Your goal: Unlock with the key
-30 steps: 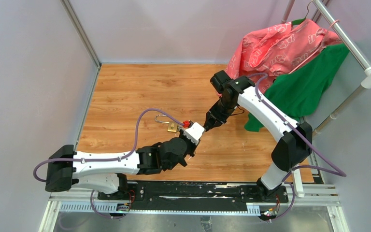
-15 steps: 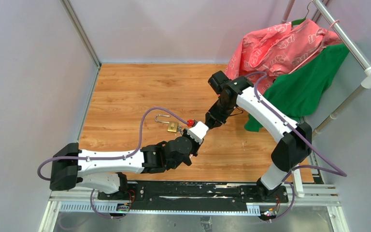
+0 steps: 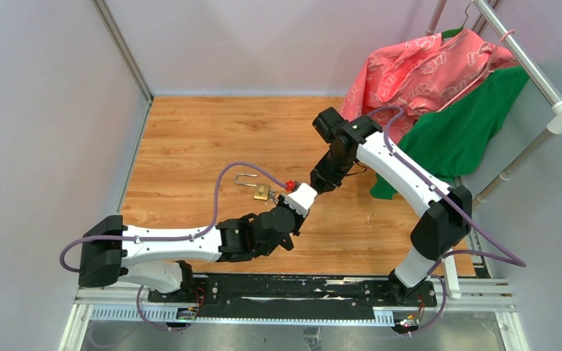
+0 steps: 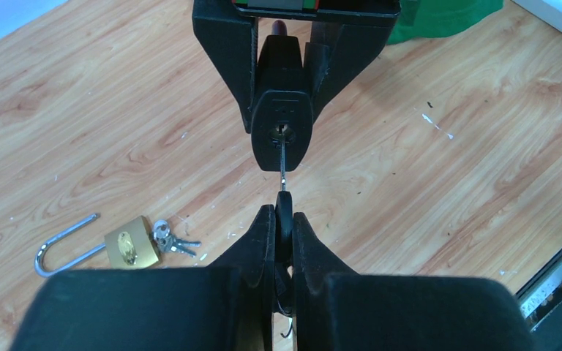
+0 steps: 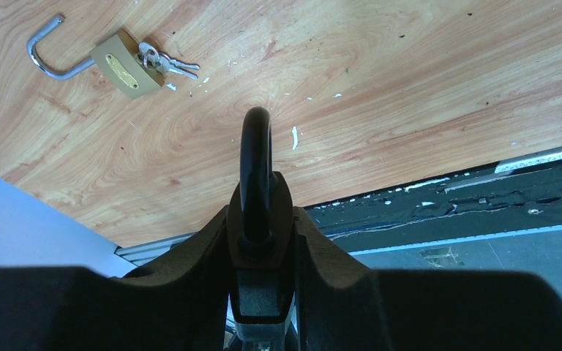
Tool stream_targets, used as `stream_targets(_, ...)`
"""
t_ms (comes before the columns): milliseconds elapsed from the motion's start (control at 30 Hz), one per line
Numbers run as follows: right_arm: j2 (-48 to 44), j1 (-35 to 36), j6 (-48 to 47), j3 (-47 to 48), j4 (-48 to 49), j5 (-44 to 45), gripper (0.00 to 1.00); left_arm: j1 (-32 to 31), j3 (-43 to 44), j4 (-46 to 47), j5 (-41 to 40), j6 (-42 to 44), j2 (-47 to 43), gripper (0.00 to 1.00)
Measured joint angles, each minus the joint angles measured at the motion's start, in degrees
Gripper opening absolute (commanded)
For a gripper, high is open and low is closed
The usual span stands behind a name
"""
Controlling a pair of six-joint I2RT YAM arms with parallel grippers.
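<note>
My left jaws are pressed together on the black head of a key (image 4: 284, 210), one finger (image 4: 258, 245) on each flat side. Its thin metal blade points straight away from my wrist. My right jaws face them from the far side and pinch a black padlock (image 4: 283, 131) by its body, the keyhole end turned toward the key. In the left wrist view the tip of the blade reaches the keyhole; I cannot tell how deep it sits.

From my right wrist, the padlock's dark shackle (image 5: 255, 164) stands out past my fingers (image 5: 203, 252) as a closed loop, both legs down in the body. Key and padlock are both held above the wooden surface (image 4: 446, 183), in line with each other, just where my two arms meet in the top view.

On the surface to my left of that meeting point lies a brass padlock (image 4: 128, 246) with its silver shackle (image 4: 62, 245) swung open. A small bunch of keys (image 4: 172, 240) touches its other end. It is near my left jaws but apart from them.

At the far right corner a pink garment (image 3: 424, 69) and a green garment (image 3: 468, 124) hang from a white rail (image 3: 527, 62), behind my right arm.
</note>
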Motion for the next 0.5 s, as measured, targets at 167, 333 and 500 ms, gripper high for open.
stream_targets(167,0.0,0.2,0.0,0.0,0.0,0.4,0.00,0.0,0.0,-0.1,-0.4,-0.2,0.0,0.00)
stream_targets(333,0.0,0.6,0.0,0.0,0.0,0.9,0.00,0.0,0.0,-0.3,-0.4,-0.3,0.0,0.00)
stream_targets(500,0.2,1.0,-0.1,0.2,0.0,1.5,0.00,0.0,0.0,-0.5,-0.3,-0.5,0.0,0.00)
